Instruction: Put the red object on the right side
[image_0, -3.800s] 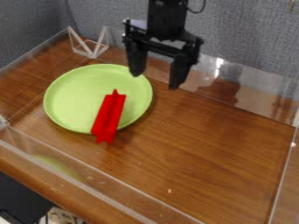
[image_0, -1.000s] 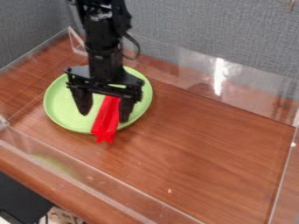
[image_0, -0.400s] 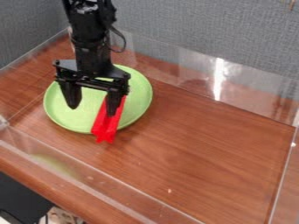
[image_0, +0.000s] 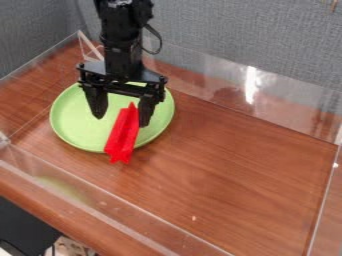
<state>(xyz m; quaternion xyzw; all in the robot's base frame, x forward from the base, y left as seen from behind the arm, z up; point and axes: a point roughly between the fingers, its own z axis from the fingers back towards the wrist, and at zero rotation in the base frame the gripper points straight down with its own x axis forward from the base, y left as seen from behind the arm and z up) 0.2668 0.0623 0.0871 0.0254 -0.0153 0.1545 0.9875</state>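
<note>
The red object (image_0: 122, 137) is a bright red bar that lies partly on the lime-green plate (image_0: 70, 115), its lower end hanging over the plate's front rim onto the wood. My gripper (image_0: 123, 117) points straight down over the bar's upper end. It is open, with one black finger (image_0: 96, 104) left of the bar and the other to its right. Nothing is held. The bar's top end is partly hidden behind the gripper.
The wooden table (image_0: 241, 170) is ringed by low clear plastic walls (image_0: 261, 85). A white wire stand (image_0: 91, 45) sits at the back left corner. Bare wood stretches to the right of the plate.
Since the earliest frame the open gripper has come from behind the plate to over the red bar's upper end. It has just shifted right and slightly back. The bar lies where it was.
</note>
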